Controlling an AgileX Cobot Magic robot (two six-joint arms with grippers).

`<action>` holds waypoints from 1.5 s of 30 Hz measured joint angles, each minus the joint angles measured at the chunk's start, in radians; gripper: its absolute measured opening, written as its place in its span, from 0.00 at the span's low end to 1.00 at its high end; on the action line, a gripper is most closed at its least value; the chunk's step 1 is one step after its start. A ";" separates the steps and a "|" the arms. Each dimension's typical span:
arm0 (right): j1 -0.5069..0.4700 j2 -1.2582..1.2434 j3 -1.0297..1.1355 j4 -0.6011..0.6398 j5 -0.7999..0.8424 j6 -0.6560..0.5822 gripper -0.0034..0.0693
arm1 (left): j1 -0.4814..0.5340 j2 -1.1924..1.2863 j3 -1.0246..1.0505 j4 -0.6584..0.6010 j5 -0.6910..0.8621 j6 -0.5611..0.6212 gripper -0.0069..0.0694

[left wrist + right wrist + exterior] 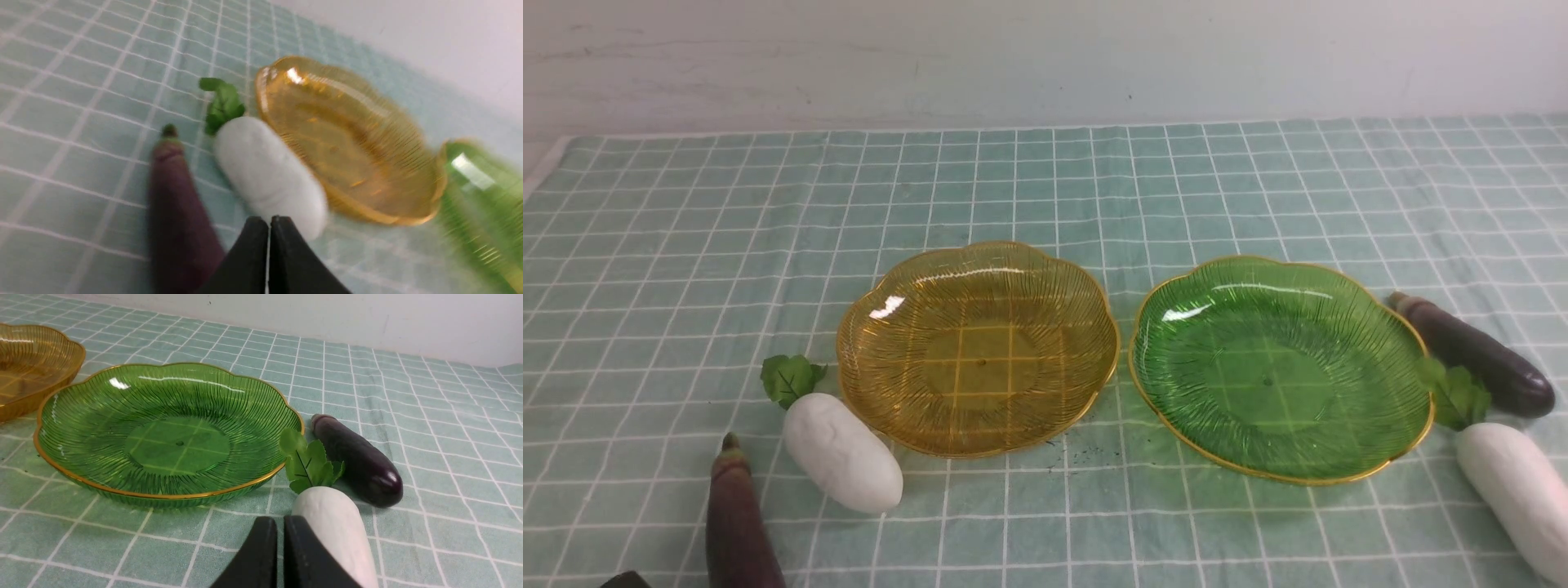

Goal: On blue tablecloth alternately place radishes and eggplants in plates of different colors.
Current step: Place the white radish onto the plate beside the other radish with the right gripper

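On the blue tablecloth (686, 245) the amber plate (978, 347) and the green plate (1282, 367) stand side by side, both empty. A white radish (841, 452) and an eggplant (737, 523) lie left of the amber plate. A second eggplant (1474, 355) and radish (1515, 490) lie right of the green plate. My left gripper (269, 222) is shut and empty, just short of the left radish (265, 175) and eggplant (175, 212). My right gripper (280, 522) is shut and empty beside the right radish (335, 526), with the eggplant (359, 461) beyond.
A pale wall (1045, 57) runs along the far edge of the cloth. The cloth's left edge (543, 167) shows at the far left. A dark tip of my left arm (625, 580) peeks in at the bottom left.
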State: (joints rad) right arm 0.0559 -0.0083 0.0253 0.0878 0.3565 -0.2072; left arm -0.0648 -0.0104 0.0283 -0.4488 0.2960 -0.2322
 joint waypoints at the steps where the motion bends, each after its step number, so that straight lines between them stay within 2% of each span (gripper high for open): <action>1: 0.000 0.000 0.002 0.038 -0.014 0.020 0.08 | 0.000 0.000 0.000 -0.087 -0.016 -0.031 0.08; 3: 0.000 0.000 0.004 0.147 -0.042 0.077 0.08 | 0.000 0.000 0.000 -0.241 -0.039 -0.077 0.08; 4: 0.000 0.000 0.004 0.192 -0.049 0.100 0.08 | 0.000 0.000 0.000 -0.268 -0.042 -0.082 0.08; 6: 0.000 0.000 0.004 0.357 -0.094 0.174 0.08 | 0.000 0.000 0.000 -0.388 -0.078 -0.080 0.08; 8: 0.000 0.000 0.004 0.524 -0.121 0.216 0.08 | 0.000 0.000 0.000 -0.437 -0.112 -0.059 0.08; 13: 0.000 0.000 0.004 0.703 -0.157 0.223 0.08 | -0.002 0.000 -0.018 -0.596 -0.107 -0.041 0.08; 17: 0.000 0.000 -0.017 0.749 -0.149 0.147 0.08 | -0.004 0.000 -0.158 -0.646 -0.138 0.149 0.08; 23: 0.000 0.030 -0.167 0.687 -0.079 -0.038 0.08 | -0.005 0.096 -0.345 -0.659 -0.138 0.446 0.08; 26: 0.000 0.121 -0.265 0.637 0.047 -0.061 0.08 | -0.005 0.203 -0.400 -0.660 -0.041 0.511 0.08; 29: 0.000 0.338 -0.399 0.529 0.321 -0.049 0.08 | -0.005 0.455 -0.478 -0.629 0.262 0.540 0.08; 31: 0.000 0.451 -0.450 0.458 0.422 -0.044 0.08 | -0.005 0.607 -0.503 -0.587 0.409 0.548 0.08; 32: 0.000 0.513 -0.470 0.425 0.454 -0.042 0.08 | -0.005 0.652 -0.507 -0.572 0.434 0.551 0.08; 38: 0.000 0.778 -0.568 0.203 0.504 0.051 0.09 | -0.005 1.013 -0.556 -0.493 0.642 0.656 0.08; 45: 0.000 0.998 -0.646 -0.068 0.474 0.295 0.18 | -0.005 1.240 -0.607 -0.507 0.693 0.792 0.08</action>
State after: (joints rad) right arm 0.0559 0.9896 -0.6207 0.0198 0.8305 0.0875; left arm -0.0700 1.2300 -0.5787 -0.9556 0.9887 0.5593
